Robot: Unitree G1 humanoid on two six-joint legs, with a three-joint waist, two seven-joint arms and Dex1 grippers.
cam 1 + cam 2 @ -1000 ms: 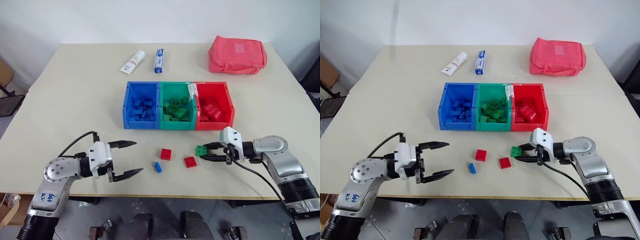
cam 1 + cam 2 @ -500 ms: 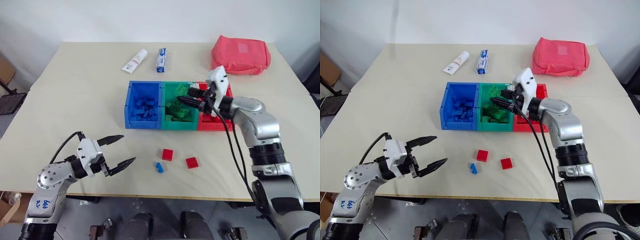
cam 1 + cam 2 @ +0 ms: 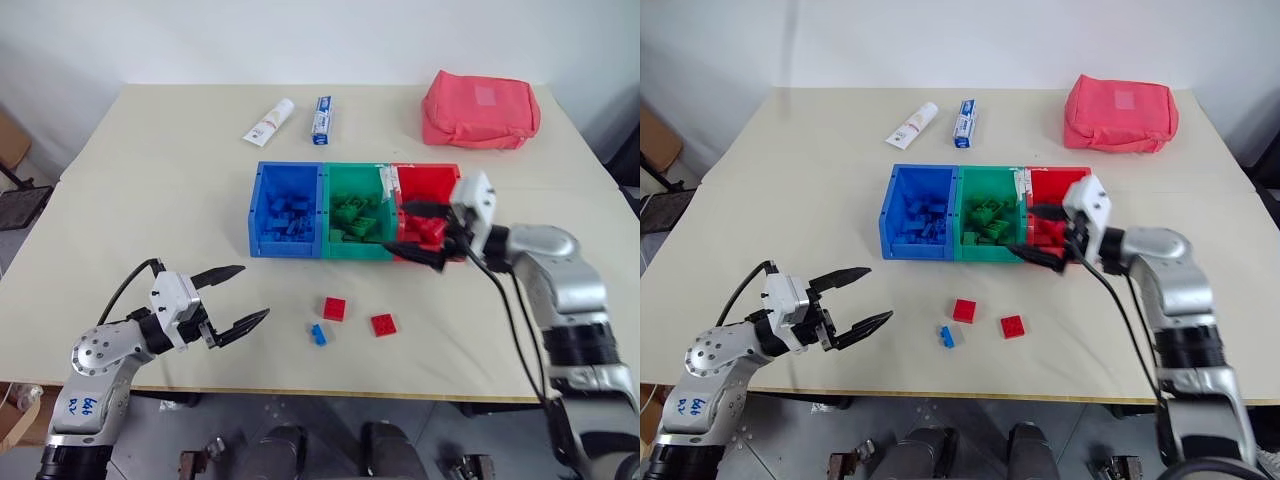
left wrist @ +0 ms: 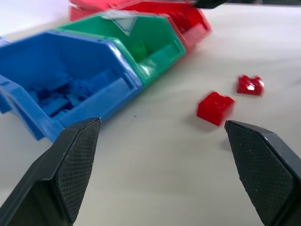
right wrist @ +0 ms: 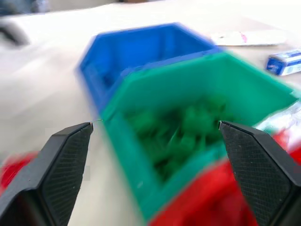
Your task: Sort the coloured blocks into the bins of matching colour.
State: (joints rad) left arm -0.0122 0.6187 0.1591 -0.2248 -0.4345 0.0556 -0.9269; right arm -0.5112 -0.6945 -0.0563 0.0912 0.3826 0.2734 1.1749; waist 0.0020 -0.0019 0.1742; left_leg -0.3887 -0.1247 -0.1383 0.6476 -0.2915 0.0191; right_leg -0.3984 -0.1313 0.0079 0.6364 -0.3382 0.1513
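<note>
Facing left wrist: red blocks (image 4: 215,107); head: pouch (image 3: 480,109).

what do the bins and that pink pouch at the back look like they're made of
The bins: rigid moulded plastic by the look, with smooth, slightly glossy walls and crisp edges in solid blue, green and red. The pink pouch: probably woven fabric, matte, with soft rounded corners, a sagging top and a seam line along its side.

A plain test room or lab, judging by the bare white wall (image 3: 300,40), a single beige table (image 3: 150,200) laid out with staged items such as a toothpaste tube (image 3: 267,122) and a pink pouch (image 3: 480,108), and grey flooring below
</note>
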